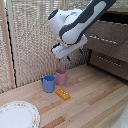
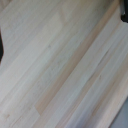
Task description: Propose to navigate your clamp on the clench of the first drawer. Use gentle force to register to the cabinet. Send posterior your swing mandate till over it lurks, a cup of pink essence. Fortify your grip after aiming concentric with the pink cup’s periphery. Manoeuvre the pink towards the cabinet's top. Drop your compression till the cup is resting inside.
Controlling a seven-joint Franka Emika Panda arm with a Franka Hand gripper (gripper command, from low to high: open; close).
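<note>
The cabinet [image 1: 111, 42] is dark brown wood; the first drawer [image 1: 107, 34] bears a slim silver handle [image 1: 104, 39]. The tapered pink cup [image 1: 61, 76] stands on the pale plank table [image 1: 95, 102], touching a blue cup [image 1: 48, 83]. The clamp [image 1: 74, 53] hangs above the pink cup, fingers [image 1: 81, 50] empty; they are spread wide. The wrist view shows only blurred planks.

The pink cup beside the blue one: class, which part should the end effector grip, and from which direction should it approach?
Grip the pink cup across its open rim, coming straight down from above. It stands upright with no handle, and the blue cup sits close on the exterior view's left, so a sideways approach looks crowded. The end effector hangs above it.
</note>
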